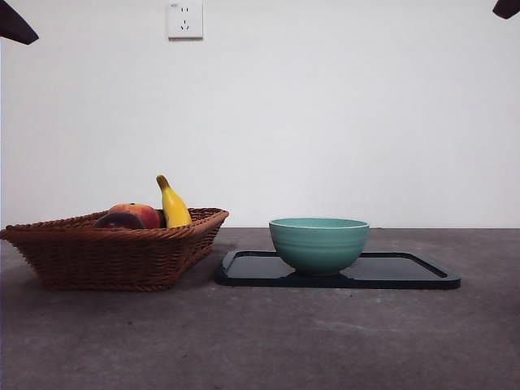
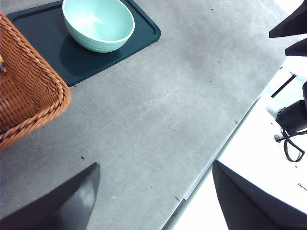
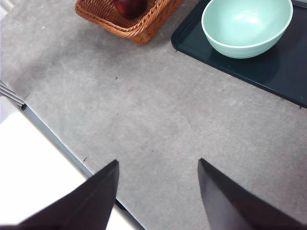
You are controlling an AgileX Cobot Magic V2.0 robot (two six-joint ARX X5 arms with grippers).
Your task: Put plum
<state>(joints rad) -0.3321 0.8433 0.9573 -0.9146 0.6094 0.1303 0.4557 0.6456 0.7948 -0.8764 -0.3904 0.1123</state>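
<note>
The plum (image 1: 119,220) sits inside the woven basket (image 1: 114,256). It is dark and shiny, and only its top shows over the basket rim. A red-orange fruit (image 1: 140,214) lies right beside it, touching it or nearly so. A yellow banana (image 1: 173,205) stands up in the basket just behind them. Next to the basket is a dark tray (image 1: 406,272), and a green bowl (image 1: 318,243) stands on the tray. The bowl looks empty.

Both arms wait high up and far from the basket. The left gripper (image 2: 153,196) has its two jaws spread wide apart with nothing between them. It hangs over the bare grey table (image 2: 158,110), with the basket's corner off to one side. The right gripper (image 3: 158,191) is about half open and holds nothing. In its view the plum (image 3: 129,6) can be seen in the basket, well apart from the jaws.

The job has not started yet. The first step is to reach for the plum. I think the left arm may be the better pick, since the basket's corner sits nearer to it. The arm should come down from above the basket, so the jaws do not bump the rim. The jaws should stay wide and go around the plum only. They must keep off the red-orange fruit and the banana. The plum is round and smooth, so it could slip. A soft, even squeeze at its widest part should hold it well. The bowl looks like a good place to put it.
</note>
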